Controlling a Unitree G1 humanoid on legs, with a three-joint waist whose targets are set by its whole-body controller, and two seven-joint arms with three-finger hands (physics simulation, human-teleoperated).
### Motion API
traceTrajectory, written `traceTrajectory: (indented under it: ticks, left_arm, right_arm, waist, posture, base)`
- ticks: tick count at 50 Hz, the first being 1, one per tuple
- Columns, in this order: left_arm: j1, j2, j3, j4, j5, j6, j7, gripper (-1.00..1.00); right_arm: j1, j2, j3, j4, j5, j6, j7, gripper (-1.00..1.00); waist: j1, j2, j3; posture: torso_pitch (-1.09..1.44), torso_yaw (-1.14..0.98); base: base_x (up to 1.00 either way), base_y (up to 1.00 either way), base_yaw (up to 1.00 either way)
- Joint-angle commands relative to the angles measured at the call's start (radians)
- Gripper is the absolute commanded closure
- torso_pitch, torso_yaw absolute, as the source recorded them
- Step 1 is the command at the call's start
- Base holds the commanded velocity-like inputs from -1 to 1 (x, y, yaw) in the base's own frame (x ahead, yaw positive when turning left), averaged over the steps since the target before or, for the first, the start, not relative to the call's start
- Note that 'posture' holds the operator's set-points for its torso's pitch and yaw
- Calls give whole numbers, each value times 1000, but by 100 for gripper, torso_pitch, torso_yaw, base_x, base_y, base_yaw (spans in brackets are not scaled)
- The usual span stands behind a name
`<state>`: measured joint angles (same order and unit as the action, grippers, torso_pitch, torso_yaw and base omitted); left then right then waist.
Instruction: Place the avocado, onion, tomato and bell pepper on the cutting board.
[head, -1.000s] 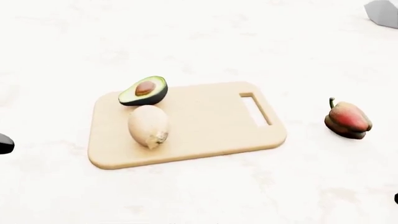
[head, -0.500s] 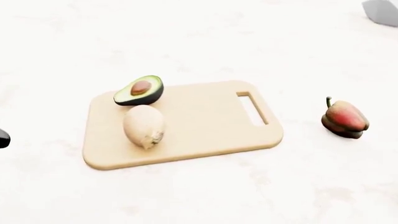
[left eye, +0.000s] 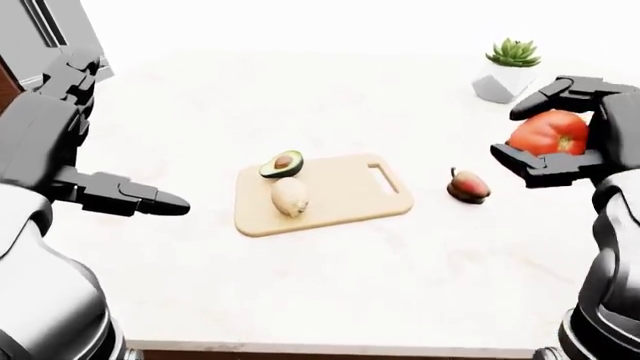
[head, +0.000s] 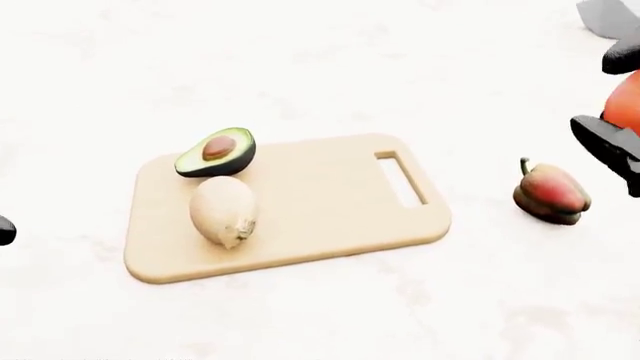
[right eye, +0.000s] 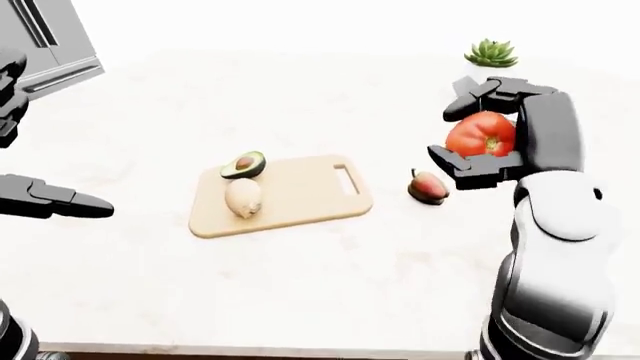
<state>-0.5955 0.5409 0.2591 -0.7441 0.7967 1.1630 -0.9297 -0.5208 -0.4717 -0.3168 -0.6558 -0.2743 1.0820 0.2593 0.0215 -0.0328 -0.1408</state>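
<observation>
A wooden cutting board (head: 330, 202) lies on the white counter. A halved avocado (head: 215, 151) and a pale onion (head: 224, 210) rest on the board's left part. A red bell pepper (head: 550, 192) lies on the counter to the board's right. My right hand (right eye: 490, 135) is shut on a red tomato (right eye: 481, 134) and holds it in the air above and right of the pepper. My left hand (left eye: 125, 196) is open and empty, held out to the left of the board.
A small succulent in a grey faceted pot (left eye: 507, 71) stands at the upper right of the counter. A grey cabinet (right eye: 45, 34) shows at the upper left. The counter's near edge runs along the bottom of the eye views.
My right hand with the tomato has come into the head view at its right edge. The board and vegetables have drifted a little to the left in the picture as the camera moved.
</observation>
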Motion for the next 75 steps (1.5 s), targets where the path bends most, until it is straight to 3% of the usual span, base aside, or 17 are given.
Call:
traceTrajectory:
  ticks: [1, 4, 10, 17, 25, 36, 52, 57, 75]
  left_arm:
    - [-27, 11, 3, -14, 5, -21, 13, -100]
    - [-31, 11, -3, -12, 10, -19, 11, -100]
    - [-36, 9, -6, -8, 18, -21, 6, -100]
    - [-35, 9, -4, -14, 25, -17, -2, -100]
    - [-16, 6, 8, -22, 26, -25, -3, -100]
    - [0, 16, 21, -41, 24, -14, -12, -100]
    - [-6, 33, 23, -45, 27, 0, -26, -100]
    - [-12, 39, 21, -44, 32, 4, -33, -100]
    - [-10, 25, 19, -37, 36, -12, -28, -100]
  right_arm:
    - [-50, 16, 44, -10, -19, -28, -29, 100]
    - [-104, 82, 138, 32, -42, -56, -42, 100]
    - [-171, 216, 277, 115, -115, -123, -28, 100]
    - [-232, 365, 369, 213, -194, -187, 3, 100]
    - [-213, 502, 429, 337, -237, -315, -12, 100]
    - [-261, 565, 426, 554, -237, -456, -63, 100]
    - [-141, 593, 452, 618, -245, -546, -92, 100]
    - [-163, 577, 427, 653, -235, -551, -104, 100]
    - [-133, 564, 420, 721, -207, -593, -158, 90]
  waist:
    - [0, 5, -11]
    - [-1, 12, -7]
    - [-6, 27, -1]
    - [-11, 43, 4]
    - [-12, 54, -1]
    - [-13, 61, -7]
    - [-9, 53, -28]
    - [-6, 48, -37]
    - [4, 42, -45]
  posture:
    - [-21, 0]
    - [-21, 0]
    - [-21, 0]
    - [-21, 0]
    - [-21, 0]
    - [-21, 0]
    - [-21, 0]
    - [-21, 0]
    - [-21, 0]
  base:
    - [0, 0, 0]
    - [0, 0, 0]
    - [0, 0, 0]
    - [0, 0, 0]
    - [0, 0, 0]
    - [0, 0, 0]
    - [0, 0, 0]
    - [0, 0, 0]
    - [0, 0, 0]
